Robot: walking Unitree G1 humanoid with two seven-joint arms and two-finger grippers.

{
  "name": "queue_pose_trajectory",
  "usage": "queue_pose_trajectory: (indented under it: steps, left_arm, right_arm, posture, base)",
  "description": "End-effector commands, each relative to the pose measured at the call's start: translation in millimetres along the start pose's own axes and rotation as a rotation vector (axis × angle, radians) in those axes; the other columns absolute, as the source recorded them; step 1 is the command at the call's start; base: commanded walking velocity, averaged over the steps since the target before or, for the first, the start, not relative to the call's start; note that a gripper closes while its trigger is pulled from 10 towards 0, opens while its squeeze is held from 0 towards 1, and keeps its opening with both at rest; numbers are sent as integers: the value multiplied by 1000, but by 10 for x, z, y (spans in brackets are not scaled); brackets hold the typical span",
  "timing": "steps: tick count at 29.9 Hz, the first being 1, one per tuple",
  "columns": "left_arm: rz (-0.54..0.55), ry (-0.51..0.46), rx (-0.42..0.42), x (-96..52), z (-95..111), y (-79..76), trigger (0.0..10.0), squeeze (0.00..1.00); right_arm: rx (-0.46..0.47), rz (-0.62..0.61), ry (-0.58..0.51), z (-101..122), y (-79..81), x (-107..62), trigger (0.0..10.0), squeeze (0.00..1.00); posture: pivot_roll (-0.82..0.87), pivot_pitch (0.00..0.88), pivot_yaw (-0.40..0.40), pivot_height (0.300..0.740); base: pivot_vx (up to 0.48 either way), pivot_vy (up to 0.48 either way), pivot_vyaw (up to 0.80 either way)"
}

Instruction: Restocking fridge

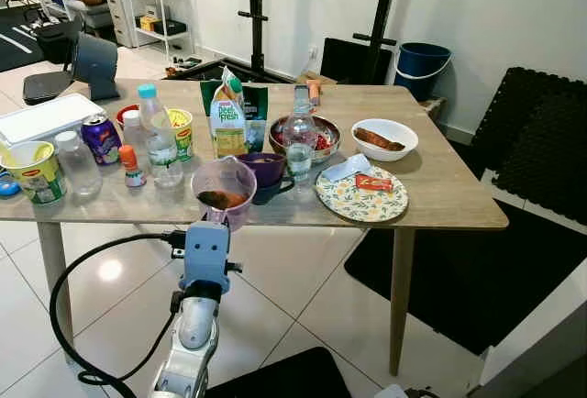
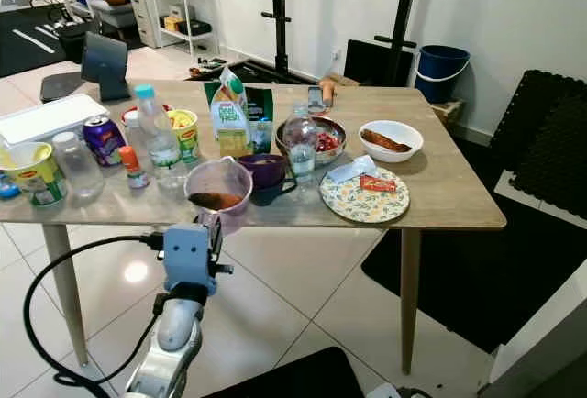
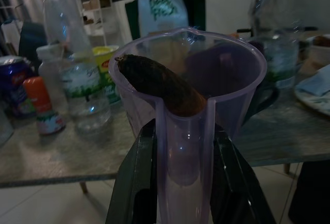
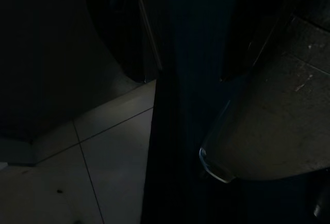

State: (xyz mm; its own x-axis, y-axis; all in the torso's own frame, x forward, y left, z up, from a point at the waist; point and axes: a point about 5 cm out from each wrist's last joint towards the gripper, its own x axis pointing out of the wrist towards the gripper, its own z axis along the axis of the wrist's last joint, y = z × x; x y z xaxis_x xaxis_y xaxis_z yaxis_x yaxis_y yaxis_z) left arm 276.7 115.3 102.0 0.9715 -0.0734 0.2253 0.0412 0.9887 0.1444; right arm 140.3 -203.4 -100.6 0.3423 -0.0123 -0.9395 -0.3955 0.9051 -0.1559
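Note:
A translucent purple jug [image 1: 224,189] with a brown piece of food inside is at the front edge of the wooden table [image 1: 449,192]. My left gripper [image 3: 183,182] is shut on the jug's handle, one black finger [image 3: 135,182] on each side. The jug does not rest on the table. Behind it stand a dark purple cup [image 1: 266,172], a juice carton [image 1: 227,116], a water bottle [image 1: 158,137] and a clear glass bottle [image 1: 300,137]. The right wrist view is very dark, showing floor tiles [image 4: 98,157].
Also on the table are a metal bowl [image 1: 323,139], a white bowl [image 1: 384,138], a flowered plate [image 1: 362,198], noodle cups [image 1: 34,171], a can [image 1: 99,138] and a white box [image 1: 46,118]. A blue bucket [image 1: 422,66] and black mats [image 1: 541,141] lie at the right.

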Motion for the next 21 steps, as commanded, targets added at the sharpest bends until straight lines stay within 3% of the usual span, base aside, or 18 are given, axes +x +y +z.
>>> queue_pose_trajectory:
  steps: [1, 6, 14, 21]
  left_arm:
    - [-33, -10, -3, -11, 47, -72, 10000, 0]
    - [-66, -5, 2, -42, 61, -113, 10000, 0]
    - [-241, 21, -16, -95, 56, -329, 10000, 0]
    - [-253, 30, -9, -105, 49, -340, 10000, 0]
  right_arm:
    - [-11, 2, 0, -3, -1, -1, 10000, 0]
    - [-10, 2, 1, -7, 0, -1, 10000, 0]
    - [-6, -3, 2, -11, -24, -4, 10000, 0]
    - [-3, -7, 2, -15, -37, -6, 10000, 0]
  posture:
    - [34, 0, -11, 740]
    - [34, 0, -11, 740]
    - [25, 0, -15, 740]
    - [20, 0, -15, 740]
  base:
    - [0, 0, 0]
    - [0, 0, 0]
    - [0, 0, 0]
    - [0, 0, 0]
